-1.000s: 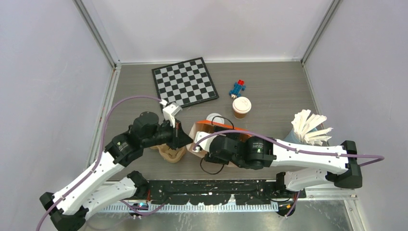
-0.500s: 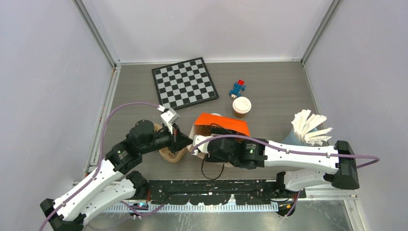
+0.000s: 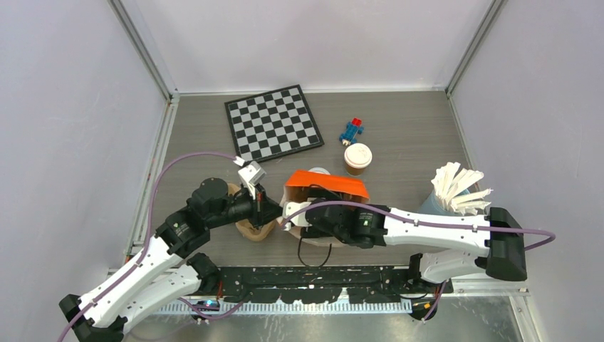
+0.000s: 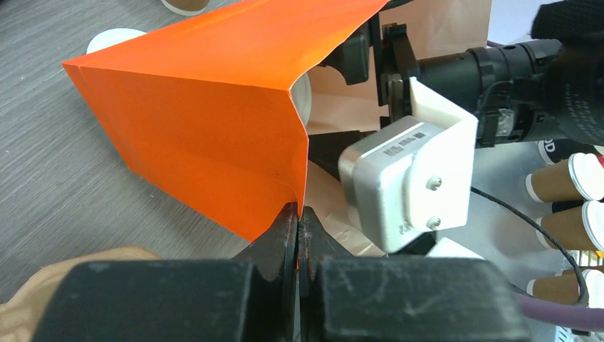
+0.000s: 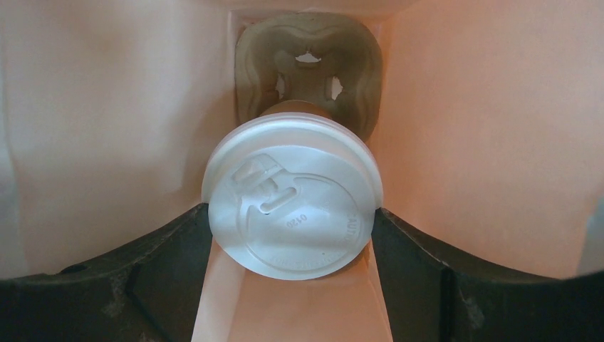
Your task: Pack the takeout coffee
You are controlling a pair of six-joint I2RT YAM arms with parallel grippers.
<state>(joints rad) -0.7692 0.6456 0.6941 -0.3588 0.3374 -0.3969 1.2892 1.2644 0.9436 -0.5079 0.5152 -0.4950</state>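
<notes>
Orange paper bag [image 4: 199,135] was pinched at its rim by the left pincer [image 4: 299,217]. The coffee cup [image 5: 292,189], clasped in the right pincer [image 5: 290,221], was best lowered squarely onto the pulp tray [image 5: 308,64].

A stiff paper bag [image 4: 199,121] is bright orange outside and pale peach inside. Within it, a small paper cup [image 5: 292,203] shows a white round plastic lid, and behind it sits a dull tan moulded-pulp tray [image 5: 308,68]. The wood-grain table [image 3: 413,121] is grey-brown. On it, a square board [image 3: 273,122] is chequered black and pale grey, a small toy-brick figure [image 3: 351,130] is blue and red, and a second kraft-paper cup [image 3: 357,158] is brown with a white lid.
</notes>
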